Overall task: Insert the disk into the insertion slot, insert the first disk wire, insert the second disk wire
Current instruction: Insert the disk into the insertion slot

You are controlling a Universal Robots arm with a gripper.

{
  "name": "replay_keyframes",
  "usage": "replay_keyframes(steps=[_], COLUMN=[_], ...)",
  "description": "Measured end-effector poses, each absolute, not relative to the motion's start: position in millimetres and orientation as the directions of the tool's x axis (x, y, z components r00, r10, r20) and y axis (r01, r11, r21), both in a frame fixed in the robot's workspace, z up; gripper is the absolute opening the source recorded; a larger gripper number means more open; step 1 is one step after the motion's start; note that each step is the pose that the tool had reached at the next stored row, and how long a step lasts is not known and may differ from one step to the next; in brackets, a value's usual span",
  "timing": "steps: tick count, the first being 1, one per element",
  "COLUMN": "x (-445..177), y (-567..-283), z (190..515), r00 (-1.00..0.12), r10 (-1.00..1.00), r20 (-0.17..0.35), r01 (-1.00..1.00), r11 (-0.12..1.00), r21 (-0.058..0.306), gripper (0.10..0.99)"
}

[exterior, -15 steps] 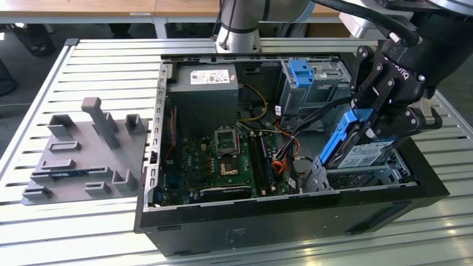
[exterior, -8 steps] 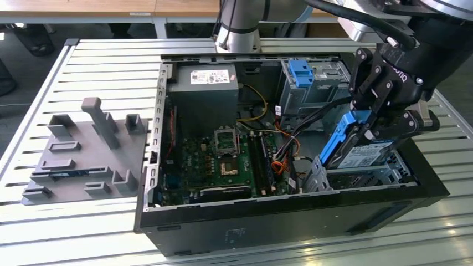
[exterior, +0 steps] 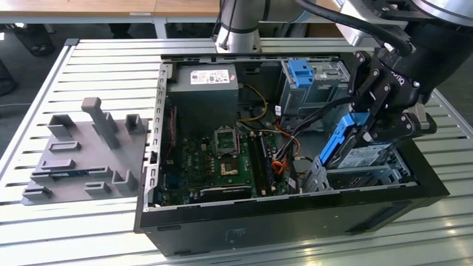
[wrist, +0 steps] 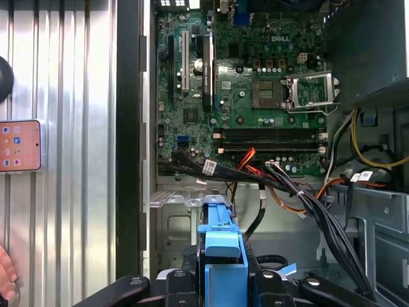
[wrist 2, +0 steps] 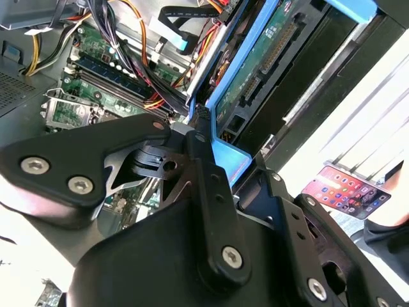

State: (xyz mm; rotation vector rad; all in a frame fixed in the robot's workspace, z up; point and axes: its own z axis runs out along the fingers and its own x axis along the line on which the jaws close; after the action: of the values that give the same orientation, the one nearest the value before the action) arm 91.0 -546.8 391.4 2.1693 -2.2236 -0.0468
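Note:
The disk (exterior: 360, 154), silver-grey with a white label in a bright blue carrier, hangs tilted over the front right corner of the open computer case. My gripper (exterior: 378, 124) is shut on its upper end. Below it sits the insertion slot (exterior: 369, 173), a low perforated metal cage, and the disk's lower edge reaches down to the cage's top. In the first wrist view the blue carrier (wrist: 223, 252) stands between my black fingers (wrist: 185, 281), above the slot's metal floor (wrist: 182, 224). The second wrist view shows the disk's green underside (wrist 2: 268, 54) and the gripper (wrist 2: 214, 150) clamped on the blue frame.
A taller grey cage with a blue latch (exterior: 302, 72) stands behind the slot. A bundle of black, orange and red cables (wrist: 287, 185) runs beside the slot over the motherboard (exterior: 221, 155). A phone (wrist: 19, 146) lies outside the case, with a hand (wrist: 5, 275) near it. A grey fixture (exterior: 85, 149) is on the exterior view's left.

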Motion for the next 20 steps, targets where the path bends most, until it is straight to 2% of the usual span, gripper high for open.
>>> replay_keyframes(steps=[20], x=[91], y=[-547], z=[375], r00=[-0.025], r10=[-1.000], r20=[0.004], r01=[-0.999], r11=[0.025], r21=[0.046], gripper=[0.365])
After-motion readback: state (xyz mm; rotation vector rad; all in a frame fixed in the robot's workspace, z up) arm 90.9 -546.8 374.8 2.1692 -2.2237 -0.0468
